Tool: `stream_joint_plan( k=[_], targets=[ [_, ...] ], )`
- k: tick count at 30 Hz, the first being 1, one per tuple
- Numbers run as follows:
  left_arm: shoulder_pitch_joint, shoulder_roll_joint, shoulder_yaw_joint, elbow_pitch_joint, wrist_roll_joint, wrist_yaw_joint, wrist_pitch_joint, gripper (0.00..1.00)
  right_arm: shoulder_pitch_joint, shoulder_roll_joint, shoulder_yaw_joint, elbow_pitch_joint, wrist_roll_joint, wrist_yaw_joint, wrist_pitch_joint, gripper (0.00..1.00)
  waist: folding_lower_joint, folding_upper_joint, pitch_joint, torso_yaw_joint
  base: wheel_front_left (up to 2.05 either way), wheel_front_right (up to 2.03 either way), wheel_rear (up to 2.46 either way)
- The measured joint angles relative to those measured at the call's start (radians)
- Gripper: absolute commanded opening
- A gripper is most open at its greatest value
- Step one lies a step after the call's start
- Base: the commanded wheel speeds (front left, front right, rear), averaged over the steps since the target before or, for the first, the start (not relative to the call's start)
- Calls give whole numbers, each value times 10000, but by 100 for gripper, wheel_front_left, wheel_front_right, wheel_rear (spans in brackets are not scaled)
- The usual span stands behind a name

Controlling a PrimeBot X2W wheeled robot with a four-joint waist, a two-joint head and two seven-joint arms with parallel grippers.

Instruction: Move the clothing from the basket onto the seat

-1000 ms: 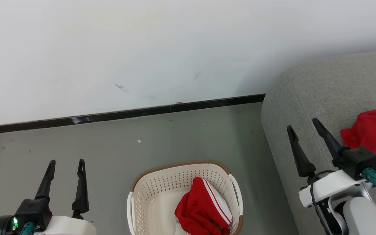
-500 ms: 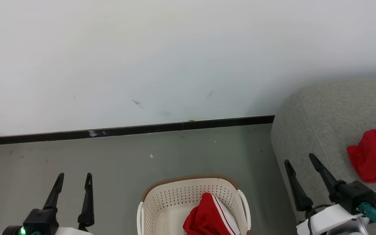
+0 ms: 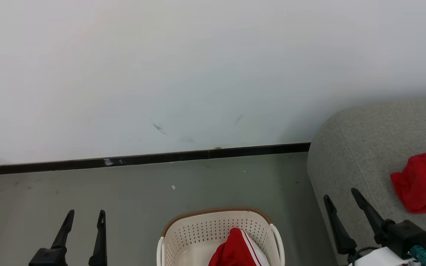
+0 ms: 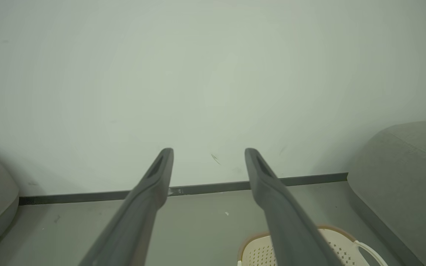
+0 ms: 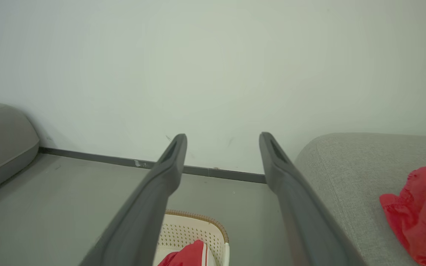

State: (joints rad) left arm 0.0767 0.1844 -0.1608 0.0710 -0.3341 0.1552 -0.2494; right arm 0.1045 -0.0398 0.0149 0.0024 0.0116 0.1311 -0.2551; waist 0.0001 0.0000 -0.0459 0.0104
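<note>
As your head camera tilts up, your right gripper [image 3: 340,194] backs off the seat [image 3: 364,155], fingers wide and empty, like your left gripper [image 3: 87,211]. One red garment [image 3: 423,184] lies there; the second garment [image 3: 235,247] sits in the basket [image 3: 194,232], so fetch it next.

left fingers [image 3: 100,236] spread, right fingers [image 3: 368,208] spread

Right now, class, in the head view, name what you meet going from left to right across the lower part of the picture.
left gripper → basket → right gripper → red garment lying on the sofa
</note>
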Motion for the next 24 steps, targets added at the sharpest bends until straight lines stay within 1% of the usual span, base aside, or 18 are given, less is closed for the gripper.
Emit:
stream_joint_plan(
  k=[7, 19, 24],
  targets=[
    [182, 12, -2, -36, 0, -8, 0, 100, 292, 4, 25, -282, 326, 0, 0, 100, 0, 0, 5, 1, 0, 0, 0],
    [182, 36, 13, -127, 2, -12, 0, 100, 366, 6, 42, -569, 514, 0, 0, 100, 0, 0, 129, 24, 0, 0, 0],
    [169, 96, -69, -136, 19, -182, 0, 100, 361, 6, 40, -625, 514, 0, 0, 100, 0, 0, 217, 11, 0, 0, 0]
  ],
)
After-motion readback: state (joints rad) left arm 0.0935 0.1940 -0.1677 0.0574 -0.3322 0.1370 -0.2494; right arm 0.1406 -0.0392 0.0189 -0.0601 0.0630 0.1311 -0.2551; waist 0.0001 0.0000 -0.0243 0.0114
